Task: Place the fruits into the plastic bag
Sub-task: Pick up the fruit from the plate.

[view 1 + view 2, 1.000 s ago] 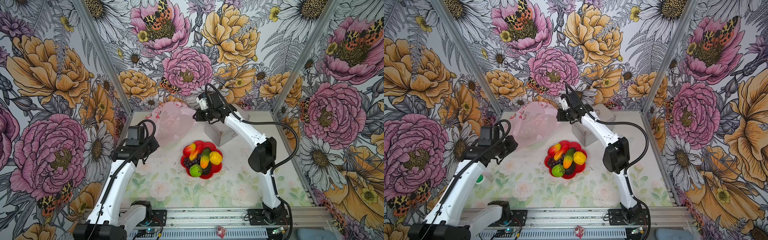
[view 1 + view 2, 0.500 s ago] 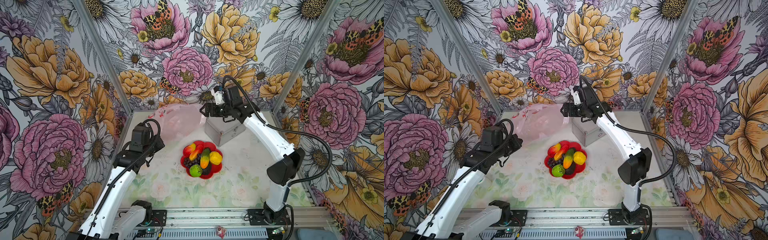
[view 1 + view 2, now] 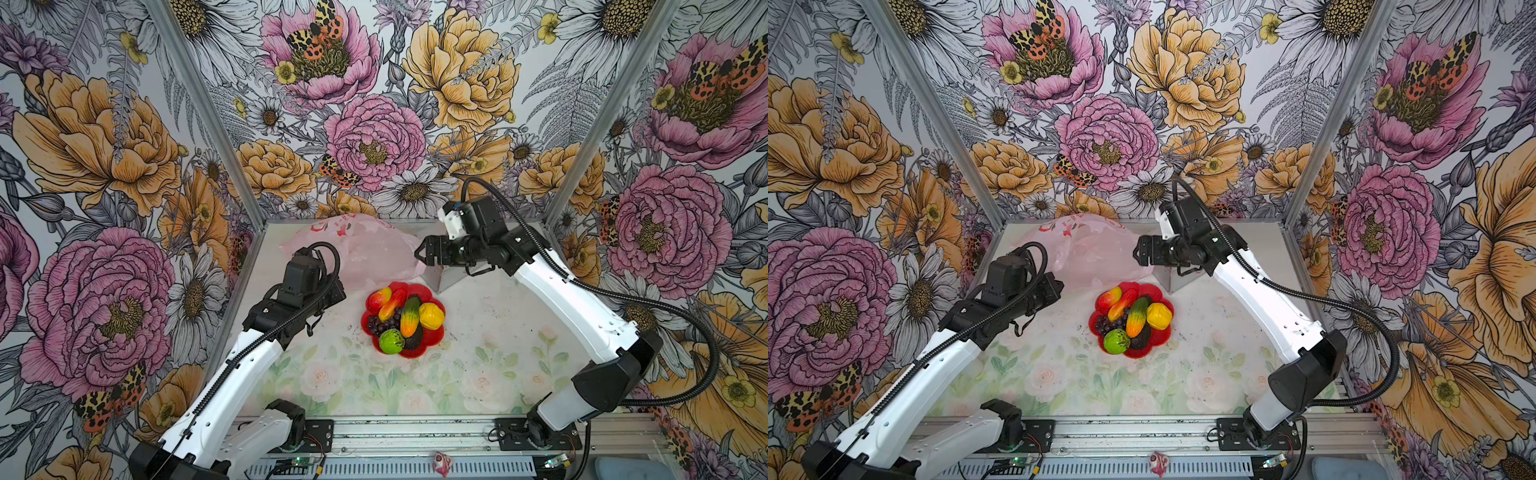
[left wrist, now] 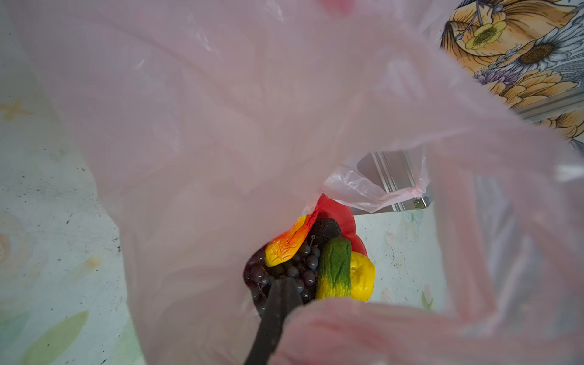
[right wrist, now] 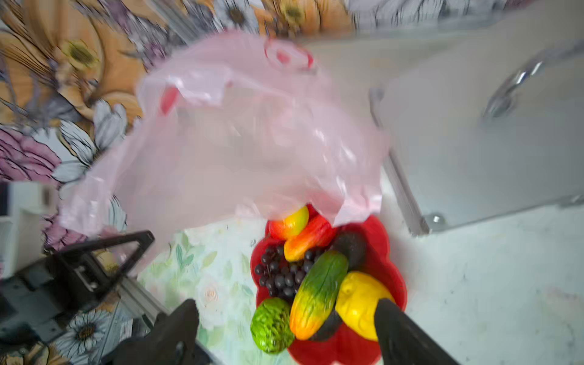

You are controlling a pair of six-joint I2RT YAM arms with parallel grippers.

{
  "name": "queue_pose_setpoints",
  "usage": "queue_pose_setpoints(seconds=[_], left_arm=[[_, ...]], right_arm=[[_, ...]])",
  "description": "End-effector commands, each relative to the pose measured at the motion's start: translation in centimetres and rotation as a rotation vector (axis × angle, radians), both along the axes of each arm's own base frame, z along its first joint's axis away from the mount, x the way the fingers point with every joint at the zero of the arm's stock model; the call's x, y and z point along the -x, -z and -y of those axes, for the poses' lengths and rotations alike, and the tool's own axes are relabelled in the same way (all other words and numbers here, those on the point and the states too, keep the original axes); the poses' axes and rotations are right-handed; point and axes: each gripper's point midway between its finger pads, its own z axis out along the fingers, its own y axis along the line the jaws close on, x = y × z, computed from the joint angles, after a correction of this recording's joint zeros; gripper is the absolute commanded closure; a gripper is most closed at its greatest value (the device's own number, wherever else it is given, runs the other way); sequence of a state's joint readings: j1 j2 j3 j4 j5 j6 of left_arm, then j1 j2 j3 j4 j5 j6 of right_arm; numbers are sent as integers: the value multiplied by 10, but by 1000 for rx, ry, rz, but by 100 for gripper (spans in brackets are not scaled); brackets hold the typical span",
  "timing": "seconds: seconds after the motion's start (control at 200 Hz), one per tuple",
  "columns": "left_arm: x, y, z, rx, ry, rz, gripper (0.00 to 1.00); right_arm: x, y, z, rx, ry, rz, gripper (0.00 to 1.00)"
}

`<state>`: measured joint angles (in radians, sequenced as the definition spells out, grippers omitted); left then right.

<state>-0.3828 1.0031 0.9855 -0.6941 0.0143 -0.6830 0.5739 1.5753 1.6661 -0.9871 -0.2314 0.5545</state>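
The fruits lie in a red flower-shaped dish mid-table: yellow lemon, green lime, a long green-orange one, two mangoes, grapes and an avocado. The pale-pink plastic bag billows behind the dish. My left gripper is shut on the bag's near left edge, and film drapes all round its wrist view. My right gripper is open and holds nothing, with the dish below it.
A silver metal case stands behind and right of the dish, under my right arm. Flowered walls close in the left, back and right sides. An aluminium rail runs along the front edge.
My right gripper has opened, let go of the bag and drawn back to the right. My left arm has moved right toward the dish, still shut on the bag.
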Motion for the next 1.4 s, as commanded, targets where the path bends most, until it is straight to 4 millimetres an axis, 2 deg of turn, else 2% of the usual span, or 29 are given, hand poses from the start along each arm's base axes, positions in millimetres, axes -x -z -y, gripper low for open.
queue_pose_setpoints(seconds=[0.0,0.115,0.265,0.47,0.57,0.66,0.836,1.116,1.396], left_arm=[[-5,1,5,1,-6,24,100],[-4,5,8,0,5,19,100],[-2,8,10,-2,20,14,100],[-2,5,5,10,-16,29,100],[0,11,4,10,-17,18,100],[2,14,3,14,-14,10,100],[2,10,-1,31,-34,22,100],[0,14,0,36,-17,1,100],[-2,15,-1,37,-13,-5,100]], right_arm=[[36,30,14,38,18,-127,12],[51,62,24,122,-30,-155,13],[58,88,30,198,-81,-194,13],[53,101,27,333,-327,-62,11],[50,113,28,409,-479,7,10],[51,121,20,417,-599,58,10],[46,129,8,389,-700,147,10],[32,160,11,489,-762,119,12],[22,175,13,531,-765,97,13]])
